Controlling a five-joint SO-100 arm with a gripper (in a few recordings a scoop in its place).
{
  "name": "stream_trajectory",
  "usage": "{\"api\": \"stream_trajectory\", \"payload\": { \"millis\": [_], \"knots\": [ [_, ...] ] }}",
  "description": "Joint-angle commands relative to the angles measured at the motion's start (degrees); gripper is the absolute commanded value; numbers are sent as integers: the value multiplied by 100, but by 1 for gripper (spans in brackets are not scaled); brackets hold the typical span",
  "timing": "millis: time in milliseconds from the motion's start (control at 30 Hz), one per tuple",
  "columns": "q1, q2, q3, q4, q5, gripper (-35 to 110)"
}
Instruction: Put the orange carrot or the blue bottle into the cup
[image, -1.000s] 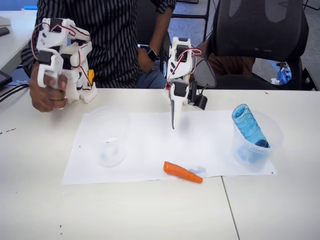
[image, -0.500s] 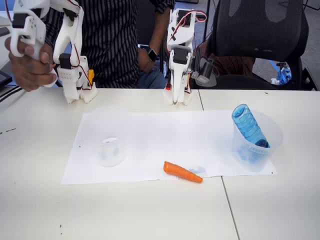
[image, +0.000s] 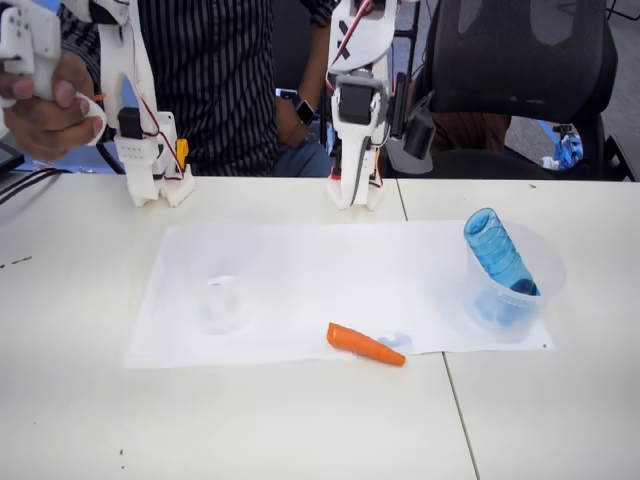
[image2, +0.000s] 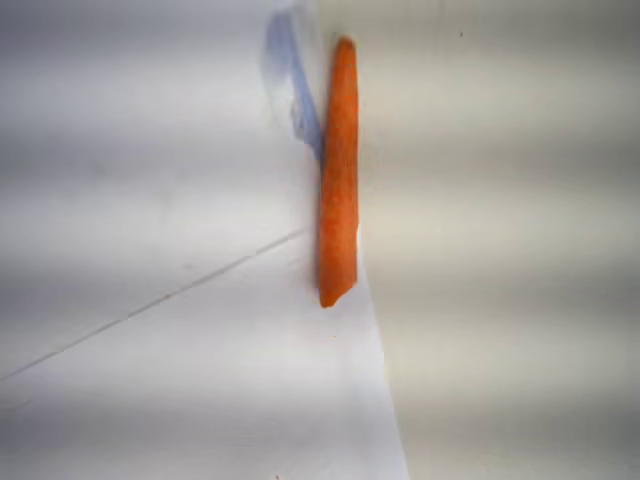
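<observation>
Orange carrot flat on paper's front edge, long axis slanting across bench.
Lies well forward of and below raised pincer; pincer's spread impossible to tell.

The arm runs off the top edge in the fixed view, so its gripper's state cannot be told. The blue bottle has its lower part blurred behind the frosted wall of its cup. The other cup is so faint that its rim barely reads.
</observation>
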Motion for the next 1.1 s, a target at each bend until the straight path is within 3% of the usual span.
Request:
{"api": "stream_trajectory", "payload": {
  "millis": [0,333,533,767,1067],
  "knots": [
    [88,-510,-1441,483,185,15],
    [-545,-1934,-2399,694,229,31],
    [-791,-2048,-2391,650,800,31],
    [-747,-2593,-2259,615,431,31],
    [-624,-1740,-308,-940,334,31]
  ]
}}
